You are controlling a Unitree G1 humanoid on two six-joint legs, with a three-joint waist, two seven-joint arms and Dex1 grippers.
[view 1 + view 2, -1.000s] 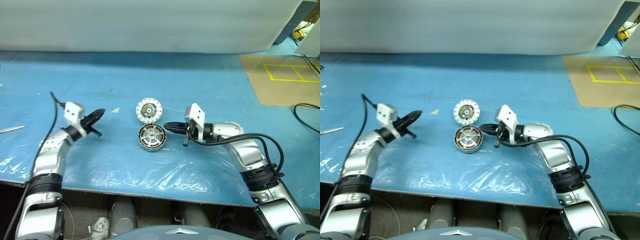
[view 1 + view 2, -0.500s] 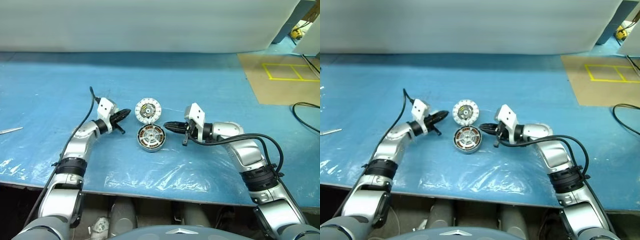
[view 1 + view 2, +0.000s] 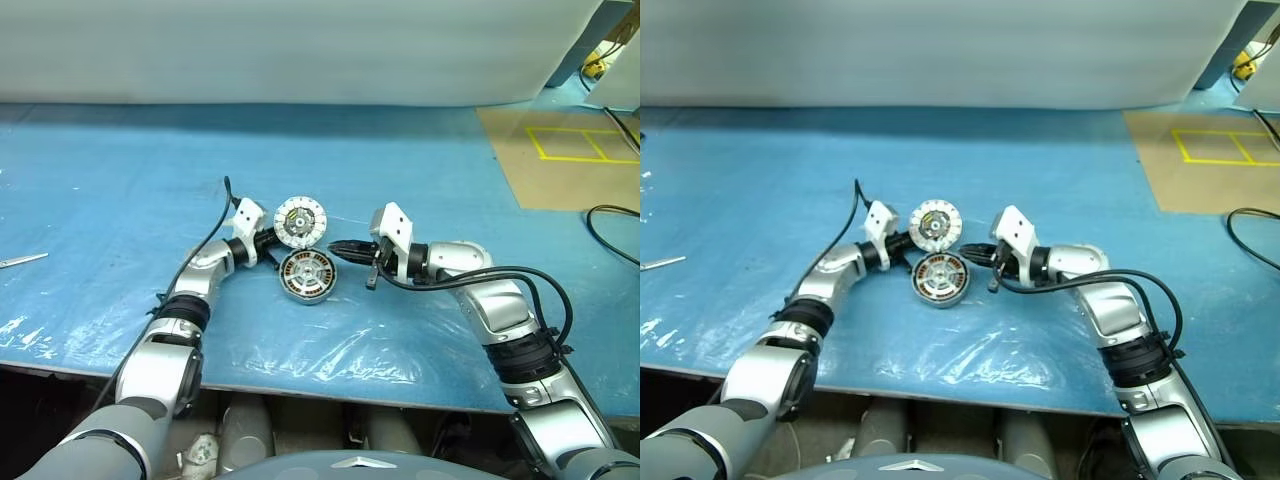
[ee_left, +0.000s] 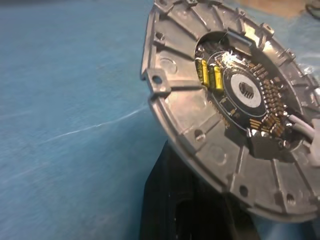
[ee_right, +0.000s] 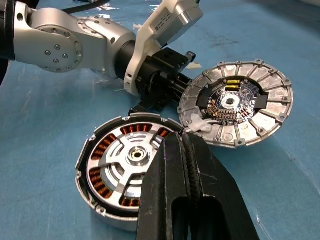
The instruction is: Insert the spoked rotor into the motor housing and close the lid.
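The motor housing (image 3: 307, 276) lies flat on the blue table, copper windings showing around a silver hub. A grey spoked wheel with a hub, the spoked rotor (image 5: 134, 155), sits inside it over the windings. Just behind it is the lid (image 3: 299, 221), segmented face up and tilted, its near edge at the housing's rim. My left gripper (image 3: 268, 240) is shut, its black fingers (image 5: 162, 85) at the lid's left edge and partly under it. My right gripper (image 3: 335, 247) is shut and empty, with its tips just right of the housing.
A clear plastic film (image 3: 330, 345) covers the table's front part. A brown board with yellow tape (image 3: 570, 160) lies at the back right, with a black cable (image 3: 612, 232) beside it. A small metal tool (image 3: 22, 260) rests at the far left.
My left gripper has swept right across the table, from well left of the discs to the lid's left edge. The right arm and both discs have stayed put.
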